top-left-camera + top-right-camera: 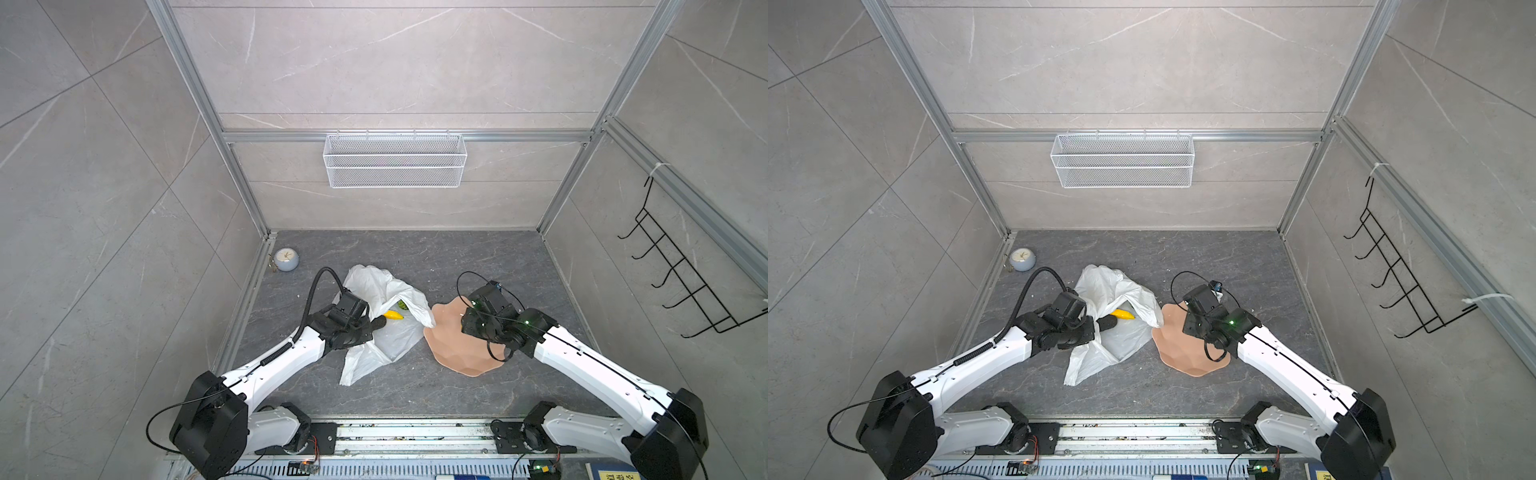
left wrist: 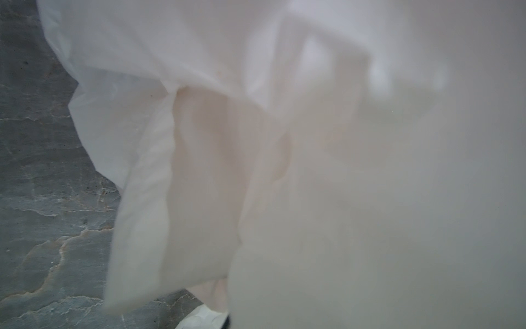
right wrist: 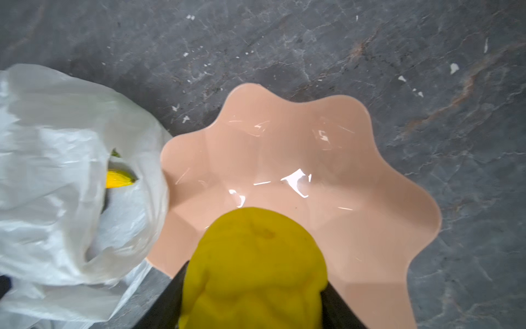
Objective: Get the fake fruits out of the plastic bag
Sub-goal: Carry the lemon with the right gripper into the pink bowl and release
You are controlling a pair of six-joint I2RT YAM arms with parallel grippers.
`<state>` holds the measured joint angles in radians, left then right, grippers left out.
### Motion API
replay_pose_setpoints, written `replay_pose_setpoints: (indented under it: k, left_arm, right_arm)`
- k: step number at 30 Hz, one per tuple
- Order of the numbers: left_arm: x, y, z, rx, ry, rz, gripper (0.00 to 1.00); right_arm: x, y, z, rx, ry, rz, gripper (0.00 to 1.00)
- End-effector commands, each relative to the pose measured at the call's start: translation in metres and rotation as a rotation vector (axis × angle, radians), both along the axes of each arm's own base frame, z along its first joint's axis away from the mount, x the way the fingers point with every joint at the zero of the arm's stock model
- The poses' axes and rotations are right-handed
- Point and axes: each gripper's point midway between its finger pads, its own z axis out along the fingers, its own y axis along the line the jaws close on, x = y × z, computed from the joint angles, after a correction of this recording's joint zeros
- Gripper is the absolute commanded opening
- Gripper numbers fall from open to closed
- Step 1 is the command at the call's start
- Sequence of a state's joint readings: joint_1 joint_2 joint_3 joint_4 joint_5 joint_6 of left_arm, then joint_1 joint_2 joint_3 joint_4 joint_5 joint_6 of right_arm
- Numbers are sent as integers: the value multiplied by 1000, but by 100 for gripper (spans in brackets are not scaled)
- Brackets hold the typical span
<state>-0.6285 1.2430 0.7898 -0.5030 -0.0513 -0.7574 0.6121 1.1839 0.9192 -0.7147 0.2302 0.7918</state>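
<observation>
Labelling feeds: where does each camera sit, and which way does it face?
Top views: overhead near the base, facing down-forward; left arm, right arm show.
Left wrist: against the plastic bag; no gripper shows.
Right wrist: above the pink plate, facing down; right gripper holding bumpy yellow fruit.
Shared: banana, in top and right wrist views.

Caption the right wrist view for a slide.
Right gripper holds bumpy yellow fruit over pink plate, beside plastic bag.

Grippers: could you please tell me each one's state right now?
Left gripper: shut on the plastic bag.
Right gripper: shut on the bumpy yellow fruit.
</observation>
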Motion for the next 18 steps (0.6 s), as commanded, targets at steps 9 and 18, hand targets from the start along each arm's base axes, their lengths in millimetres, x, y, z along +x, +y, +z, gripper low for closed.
replay_pose_setpoints:
  k: [9, 18]
  left_arm:
    - [-4, 7, 7, 20, -8, 10, 0]
    - [-5, 8, 6, 22, -5, 9, 0]
  right_arm:
    - [26, -4, -51, -141, 194, 65, 59]
    - [34, -8, -88, -180, 307, 68, 64]
